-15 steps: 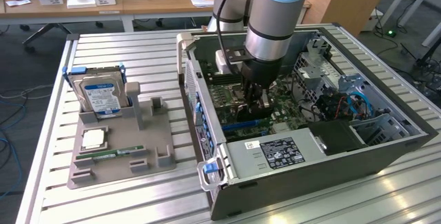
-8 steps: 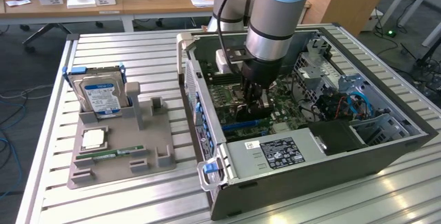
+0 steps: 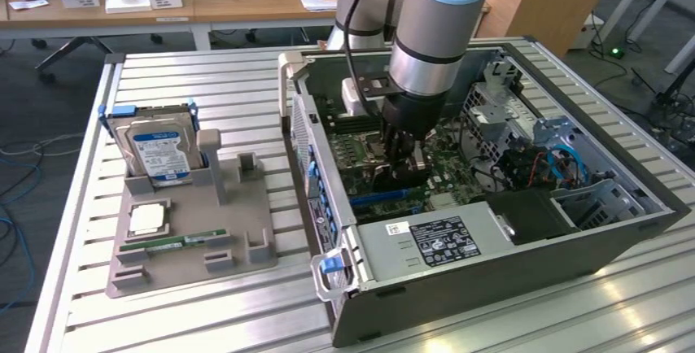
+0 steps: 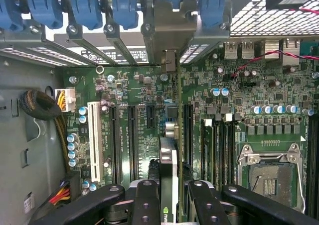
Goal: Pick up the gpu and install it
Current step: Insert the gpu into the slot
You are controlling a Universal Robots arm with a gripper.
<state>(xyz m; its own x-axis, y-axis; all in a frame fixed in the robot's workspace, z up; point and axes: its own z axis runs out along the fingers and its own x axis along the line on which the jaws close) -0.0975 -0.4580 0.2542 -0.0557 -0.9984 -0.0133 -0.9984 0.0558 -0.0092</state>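
the gripper (image 3: 399,162) is down inside the open computer case (image 3: 478,263), which lies on its side on the slatted metal desk (image 3: 195,84); its fingers (image 4: 147,200) are clamped on the gpu (image 4: 168,155), one on each face of the card; the gpu stands on edge over the green motherboard (image 4: 129,130), among the dark expansion slots and beside the long white slot (image 4: 93,140); its far end reaches toward the metal bracket (image 4: 168,36) at the case's rear wall, below the row of blue latches (image 4: 84,8); whether the card's edge is seated in a slot i cannot tell; the empty cpu socket (image 4: 271,177) lies on the board, well to one side of the card; in the exterior view, the gpu (image 3: 396,180) shows as a dark shape under the fingers; on the exterior view's left a grey holder tray (image 3: 233,223) sits on the desk, with a silver hard drive (image 3: 158,154) standing upright in it, a cpu (image 3: 146,219) lying flat and a narrow green memory stick (image 3: 174,243) just beside that
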